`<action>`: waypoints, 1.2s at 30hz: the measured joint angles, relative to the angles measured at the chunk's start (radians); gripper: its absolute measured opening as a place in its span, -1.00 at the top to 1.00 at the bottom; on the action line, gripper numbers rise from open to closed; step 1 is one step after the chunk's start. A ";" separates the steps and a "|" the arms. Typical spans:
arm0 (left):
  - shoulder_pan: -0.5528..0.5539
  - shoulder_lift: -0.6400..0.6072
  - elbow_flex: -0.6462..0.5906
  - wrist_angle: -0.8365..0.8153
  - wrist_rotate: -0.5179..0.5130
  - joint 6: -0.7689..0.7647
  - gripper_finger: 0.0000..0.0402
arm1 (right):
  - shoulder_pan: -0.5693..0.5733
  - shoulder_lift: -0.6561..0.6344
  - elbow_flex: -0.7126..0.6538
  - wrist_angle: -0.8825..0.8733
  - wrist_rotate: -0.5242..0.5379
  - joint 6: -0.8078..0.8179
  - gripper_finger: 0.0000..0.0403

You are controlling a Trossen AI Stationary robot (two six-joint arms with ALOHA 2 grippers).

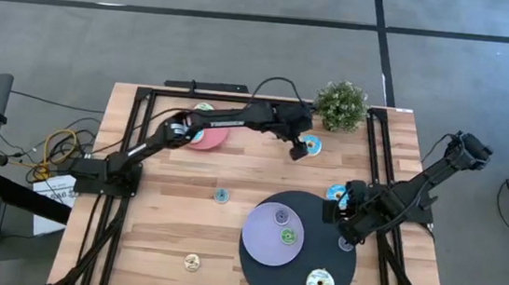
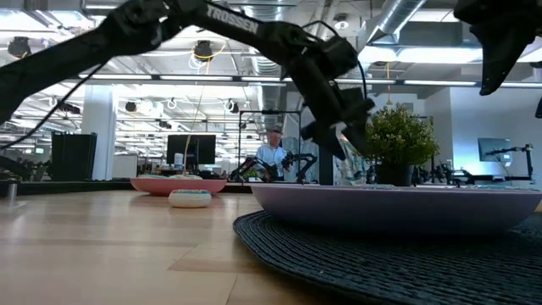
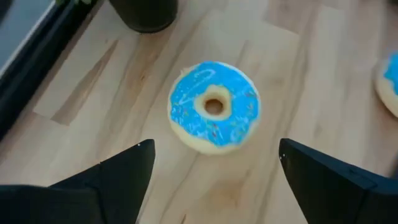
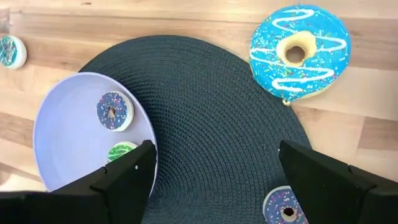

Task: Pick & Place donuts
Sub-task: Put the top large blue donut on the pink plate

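My left gripper [image 3: 215, 147] [image 1: 299, 151] is open and hovers over a light-blue iced donut [image 3: 214, 115] [image 1: 312, 146] that lies flat on the wood near the far edge; its fingers stand apart on either side without touching. My right gripper [image 4: 214, 149] [image 1: 349, 217] is open above the dark round mat [image 4: 211, 118]. A bigger blue donut with white zigzag icing [image 4: 298, 53] [image 1: 336, 192] rests on the wood beside the mat's rim. A purple donut [image 4: 114, 111] and a green donut [image 4: 121, 151] lie in the lavender plate [image 1: 259, 241].
A cream donut [image 1: 320, 283] and a small purple donut [image 4: 285, 210] lie on the mat. A teal donut [image 1: 221, 195] and a tan donut [image 1: 191, 263] sit on bare wood. The pink plate [image 1: 208, 138] and a potted plant [image 1: 341, 104] stand near the far edge.
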 joint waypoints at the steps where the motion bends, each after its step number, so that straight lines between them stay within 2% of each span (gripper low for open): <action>1: 0.002 0.020 0.020 0.001 -0.002 -0.020 -0.68 | 0.000 0.000 0.000 0.003 0.000 -0.012 -0.62; 7: 0.012 0.042 0.005 0.082 -0.008 -0.093 -0.69 | 0.000 0.000 0.000 0.000 0.000 -0.096 -0.62; 10: 0.017 0.042 -0.020 0.146 -0.061 -0.093 -0.69 | 0.000 0.000 0.000 -0.012 0.000 -0.104 -0.62; 14: 0.023 0.055 -0.017 0.177 -0.060 -0.120 -0.69 | 0.020 -0.017 0.000 -0.058 0.000 -0.078 -0.62; 20: 0.020 0.115 -0.023 0.121 -0.040 -0.231 -0.69 | 0.048 -0.054 0.000 -0.107 0.001 -0.044 -0.62; 26: 0.022 0.144 -0.017 0.166 -0.018 -0.312 -0.69 | 0.048 -0.058 0.001 -0.121 0.002 -0.034 -0.62; 36: 0.019 0.155 0.007 0.216 0.011 -0.280 -0.63 | 0.055 -0.058 0.001 -0.133 0.003 -0.027 -0.62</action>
